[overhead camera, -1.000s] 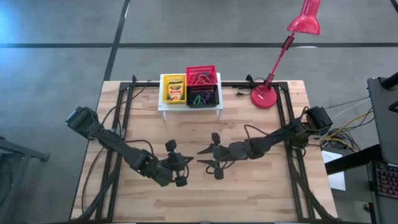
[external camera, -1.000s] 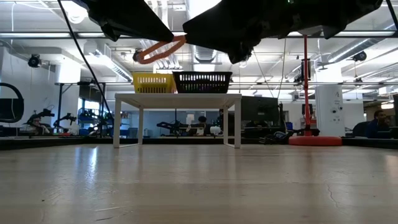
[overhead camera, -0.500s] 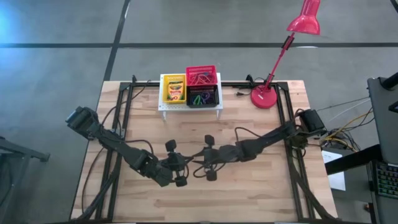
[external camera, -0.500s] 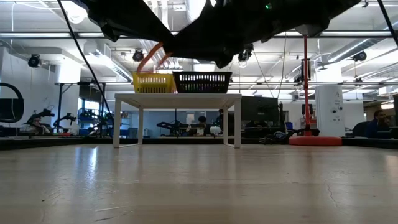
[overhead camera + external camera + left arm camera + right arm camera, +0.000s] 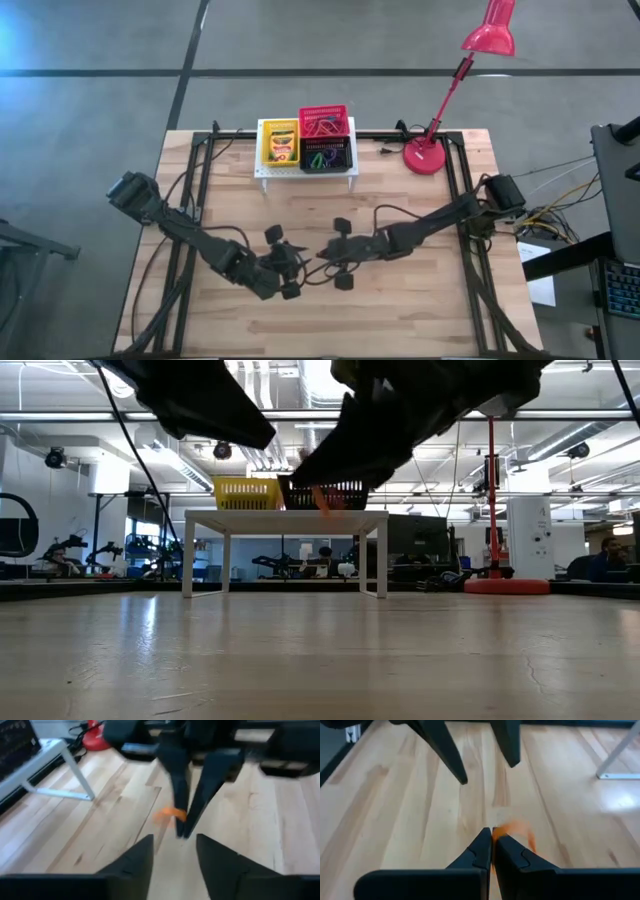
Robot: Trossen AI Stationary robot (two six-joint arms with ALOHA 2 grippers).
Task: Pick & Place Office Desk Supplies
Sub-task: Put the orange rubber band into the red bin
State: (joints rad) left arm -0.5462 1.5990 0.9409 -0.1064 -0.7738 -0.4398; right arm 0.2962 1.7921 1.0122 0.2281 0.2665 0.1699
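Right gripper point(image 5: 492, 842) up over the middle of the wooden table point(image 5: 420, 310), fingers pinched together on an orange elastic loop point(image 5: 517, 831). Loop hanging off the tips, above the wood and not touching it. In the low view the loop point(image 5: 321, 498) a short slanted strip, long way running mostly up and down, tilted a bit. Too blurry in the wrist views to tell more of its shape.

Left gripper point(image 5: 172, 851) just in front, tip to tip with the right one, fingers spread apart, holding nothing.

At the far edge a white stand point(image 5: 262, 172). On top, a yellow basket point(image 5: 267, 145) with a crayon box point(image 5: 281, 146) lying flat, long way pointing to the far side. Beside it a red basket point(image 5: 341, 112) and a black basket point(image 5: 345, 158), both with more coloured loops point(image 5: 322, 128).

Red lamp point(image 5: 428, 155) near the far right corner.
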